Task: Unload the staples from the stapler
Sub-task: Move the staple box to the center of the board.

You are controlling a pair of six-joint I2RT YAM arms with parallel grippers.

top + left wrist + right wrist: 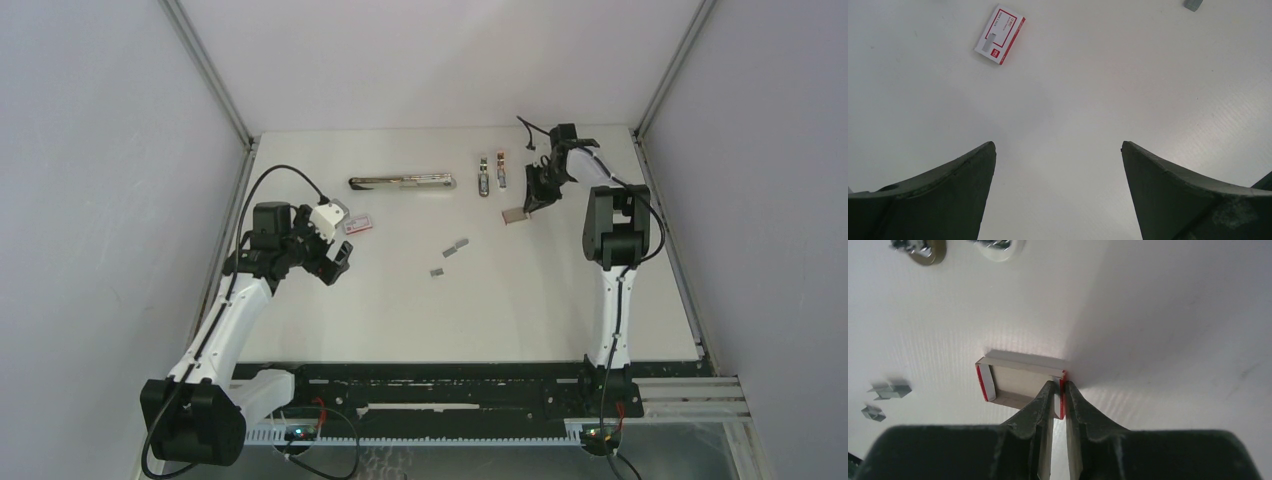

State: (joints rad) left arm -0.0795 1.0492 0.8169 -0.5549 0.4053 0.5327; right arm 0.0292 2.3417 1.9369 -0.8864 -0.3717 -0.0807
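The stapler [400, 182] lies opened out flat, long and silvery, at the back of the table. Two small clusters of grey staples [455, 246] [437, 271] lie loose mid-table, and the right wrist view catches them at its left edge [890, 390]. My right gripper [1059, 385] [535, 200] is shut on the red-edged side wall of a small open cardboard tray [1013, 380] resting on the table. My left gripper [1058, 147] [335, 258] hovers open above bare table, nothing between its fingers.
A pink-and-white staple box [360, 224] [999, 34] lies just beyond the left gripper. Two small metal pieces [485, 175] [503, 170] sit right of the stapler, near the right gripper. Walls close the table at back and sides.
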